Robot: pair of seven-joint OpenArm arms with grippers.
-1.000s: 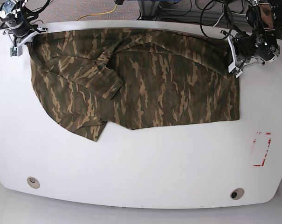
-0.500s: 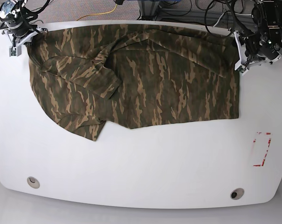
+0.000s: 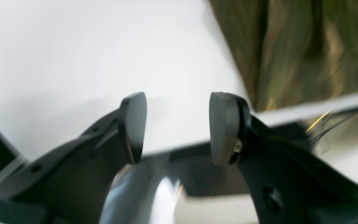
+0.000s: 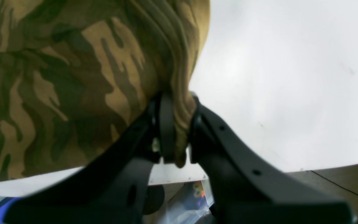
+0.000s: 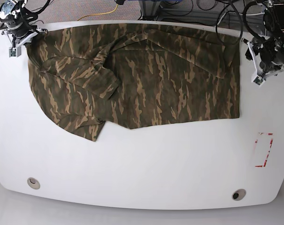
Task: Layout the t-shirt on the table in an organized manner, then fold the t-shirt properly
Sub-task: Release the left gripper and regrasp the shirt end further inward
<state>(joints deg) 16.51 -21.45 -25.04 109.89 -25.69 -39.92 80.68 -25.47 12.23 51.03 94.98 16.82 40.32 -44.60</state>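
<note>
one wide white table (image 5: 146, 173) fills the base view, its rounded near corners and two small holes showing below the cloth. on its far half lies the t-shirt (image 5: 170, 89), camouflage side up, wide across the table — its top edge runs close to the far rim, a sleeve-like flap is folded over on the left of the view, and the lower hem is uneven. smaller than these, the right gripper (image 4: 174, 130) pinches a bunched edge of the cloth at the far corner on its side. the left gripper (image 5: 254, 65) stands with its fingers spread, beside the opposite edge and holding nothing.

with just one corner gripped, a pull by the right arm could drag the whole shirt askew or deepen the creases, since nothing pins the other end. the left fingers could also close on bare table, or catch only one layer, if they come down short of the edge.

the left wrist view shows the gap between the fingers, with the cloth off to one side, which the base view hardly resolves; the right wrist view shows the fabric gathered between the tips — the base view leaves that pinch tiny.
</note>
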